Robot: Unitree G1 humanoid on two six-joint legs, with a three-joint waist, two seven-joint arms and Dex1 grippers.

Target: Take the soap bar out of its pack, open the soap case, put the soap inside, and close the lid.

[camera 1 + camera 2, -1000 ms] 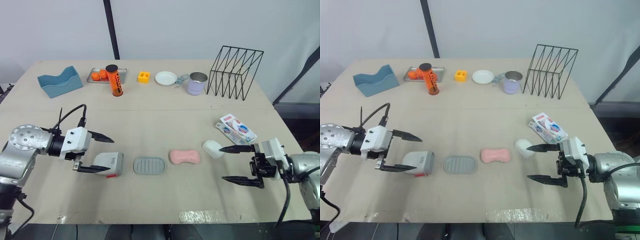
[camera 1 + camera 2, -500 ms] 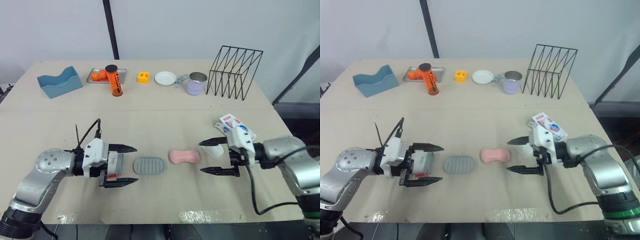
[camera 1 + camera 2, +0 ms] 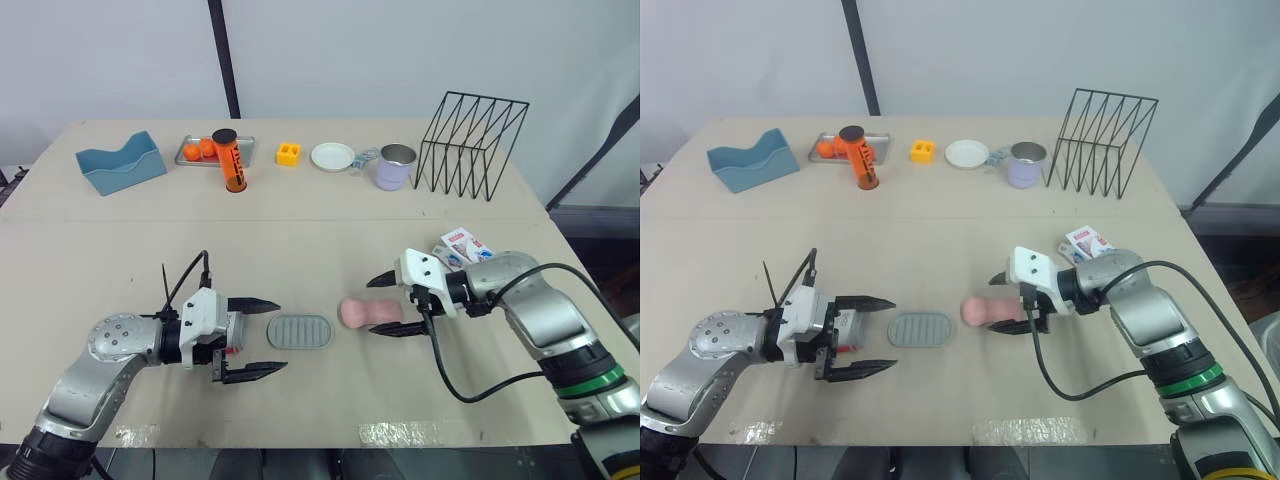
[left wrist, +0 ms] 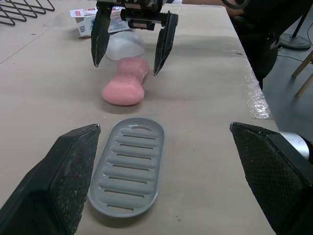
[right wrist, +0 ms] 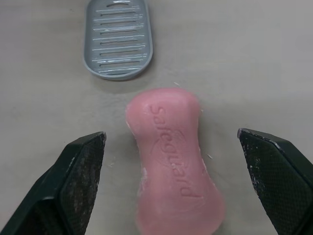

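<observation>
– Starting with the right jaws: how do they stand?
– Wide open, low over the tabletop (image 3: 320, 230). Their two black fingers (image 5: 83, 181) sit on either side of the pink soap bar (image 3: 362, 313), one at its 12 o'clock and one at its 6 o'clock. Neither touches it. The bar lies flat, out of its pack, with the embossed lettering facing up.
– And the left jaws?
– Open as well, gripping nothing, with the fingers (image 4: 63, 171) pointing toward 3 o'clock. A white box-like item (image 3: 234, 328) sits between them near their root. It is partly hidden, so I cannot tell whether they touch it. Just past the fingertips, a grey slatted oval tray (image 3: 299, 331) lies flat.
– Where is the soap from that tray?
– At its 3 o'clock, just beside it but apart.
– And beyond the soap?
– A white domed piece (image 4: 124, 46) lies close at the soap's 3 o'clock. The soap pack (image 3: 458, 244) lies flat at about 2 o'clock.
– The far edge?
– At 12 o'clock there is a row, from the 9 o'clock end to the 3 o'clock end: a blue holder (image 3: 120, 163), a metal tray (image 3: 247, 152), an orange bottle (image 3: 230, 160), a yellow block (image 3: 288, 154), a white plate (image 3: 332, 156), a lilac mug (image 3: 395, 167) and a black wire rack (image 3: 470, 145).
</observation>
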